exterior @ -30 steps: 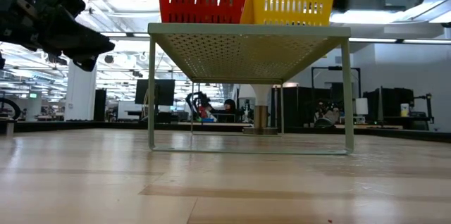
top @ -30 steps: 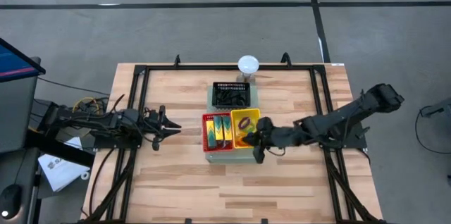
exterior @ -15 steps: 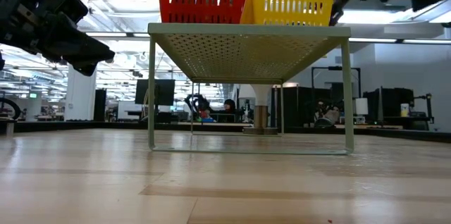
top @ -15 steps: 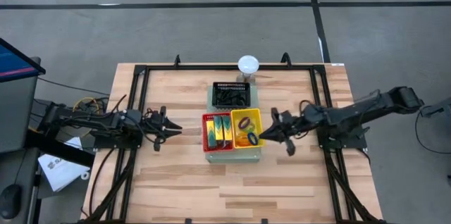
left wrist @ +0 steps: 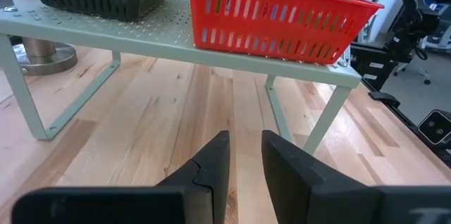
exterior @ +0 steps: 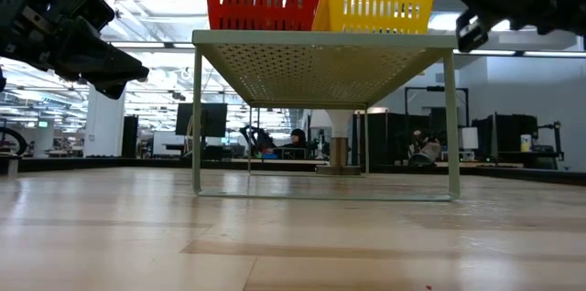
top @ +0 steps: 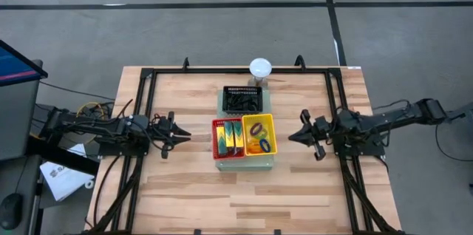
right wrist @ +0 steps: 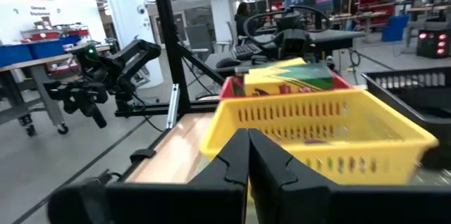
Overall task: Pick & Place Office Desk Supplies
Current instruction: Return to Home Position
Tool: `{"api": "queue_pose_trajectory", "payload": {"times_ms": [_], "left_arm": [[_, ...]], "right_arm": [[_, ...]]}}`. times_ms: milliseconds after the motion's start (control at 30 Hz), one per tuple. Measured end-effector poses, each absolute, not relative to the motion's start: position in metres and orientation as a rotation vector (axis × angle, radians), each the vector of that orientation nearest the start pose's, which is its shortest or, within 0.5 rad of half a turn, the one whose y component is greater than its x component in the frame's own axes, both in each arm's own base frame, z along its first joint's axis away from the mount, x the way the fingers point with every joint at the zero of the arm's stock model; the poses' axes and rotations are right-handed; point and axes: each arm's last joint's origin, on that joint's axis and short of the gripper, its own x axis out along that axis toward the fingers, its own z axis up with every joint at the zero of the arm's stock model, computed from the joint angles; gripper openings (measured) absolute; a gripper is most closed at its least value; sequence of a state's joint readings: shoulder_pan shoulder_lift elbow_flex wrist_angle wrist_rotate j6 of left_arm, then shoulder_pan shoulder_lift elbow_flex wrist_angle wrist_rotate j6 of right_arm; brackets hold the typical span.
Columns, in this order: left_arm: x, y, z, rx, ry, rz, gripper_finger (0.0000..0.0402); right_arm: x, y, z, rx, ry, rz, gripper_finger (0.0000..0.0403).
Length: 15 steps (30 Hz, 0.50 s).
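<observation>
Purple, blue and orange band loops (top: pixel 258 137) lie in the yellow basket (top: pixel 270 133). Yellow-green and teal boxes (top: pixel 230 136) stand in the red basket (top: pixel 218 137) beside it. Both baskets rest on the pale-green perforated shelf (top: pixel 244 162). My right gripper (top: pixel 290 137) hovers shut and empty just right of the yellow basket (right wrist: pixel 310 122), pointing level at it. On the left of the shelf my left gripper (top: pixel 186 135) faces the red basket (left wrist: pixel 282 16). Its fingers (left wrist: pixel 218 160) stand a little apart with nothing between them.
A black basket (top: pixel 243 100) sits on the far part of the shelf, and a white dome (top: pixel 260 67) on a stand is behind it. A black frame (top: pixel 148 80) runs around the tabletop. Bare wood lies under the shelf (exterior: pixel 320 236) and toward the near edge.
My right gripper has drawn back from over the yellow basket toward the table's right edge, tipping from slanting down to level, and stayed shut. The loops lie in the basket.
</observation>
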<state>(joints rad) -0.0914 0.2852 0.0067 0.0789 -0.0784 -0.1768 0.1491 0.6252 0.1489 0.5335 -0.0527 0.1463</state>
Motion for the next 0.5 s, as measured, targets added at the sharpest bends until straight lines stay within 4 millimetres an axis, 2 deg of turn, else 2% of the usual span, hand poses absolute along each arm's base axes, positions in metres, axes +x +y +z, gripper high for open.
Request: {"api": "queue_pose_trajectory", "payload": {"times_ms": [333, 500], "left_arm": [[0.113, -0.008, 0.149, -0.160, 0.200, 0.004, 0.0078], [0.113, -0.008, 0.149, -0.160, 0.199, 0.003, 0.0078]], "right_arm": [[0.125, 0.017, 0.178, 0.136, -0.091, 0.181, 0.0000], [0.121, 0.015, 0.179, 0.101, -0.107, 0.169, 0.0000]]}}
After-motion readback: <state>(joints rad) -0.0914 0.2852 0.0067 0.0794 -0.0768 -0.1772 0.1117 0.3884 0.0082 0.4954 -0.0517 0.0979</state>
